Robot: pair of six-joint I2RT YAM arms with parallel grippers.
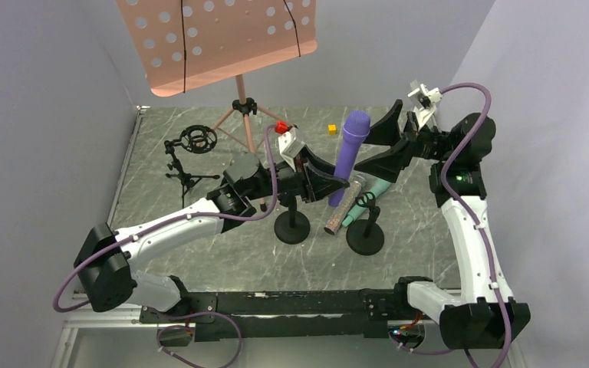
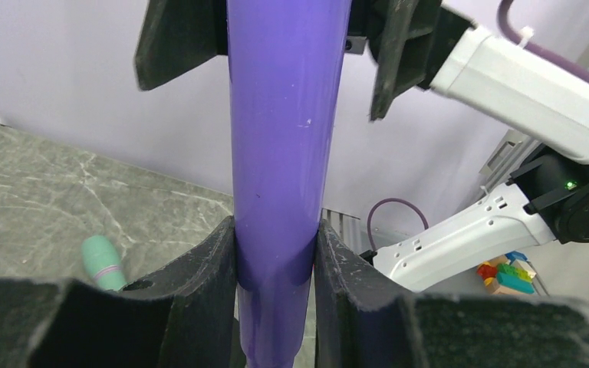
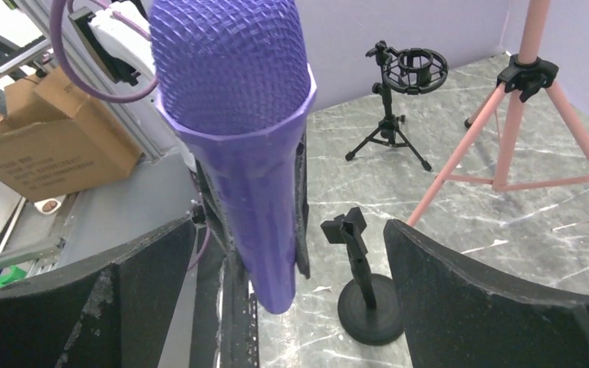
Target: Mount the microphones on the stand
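My left gripper (image 1: 333, 186) is shut on the lower shaft of the purple microphone (image 1: 350, 153), holding it upright above the table; in the left wrist view its pads (image 2: 218, 264) press both sides of the shaft (image 2: 284, 153). Beside the upper shaft my right gripper (image 1: 377, 147) stands wide open and touches nothing. A mint-teal microphone (image 1: 378, 189) and a glittery silver-pink one (image 1: 343, 208) rest by a round-base stand (image 1: 366, 236). A second round-base stand (image 1: 293, 227) with an empty clip (image 3: 345, 228) stands below the purple microphone.
A small tripod stand with a ring mount (image 1: 192, 143) is at the back left. A pink music stand (image 1: 239, 103) rises at the back centre. A yellow cube (image 1: 332, 129) and a red piece (image 1: 281, 126) lie near the back. Grey walls close in on three sides.
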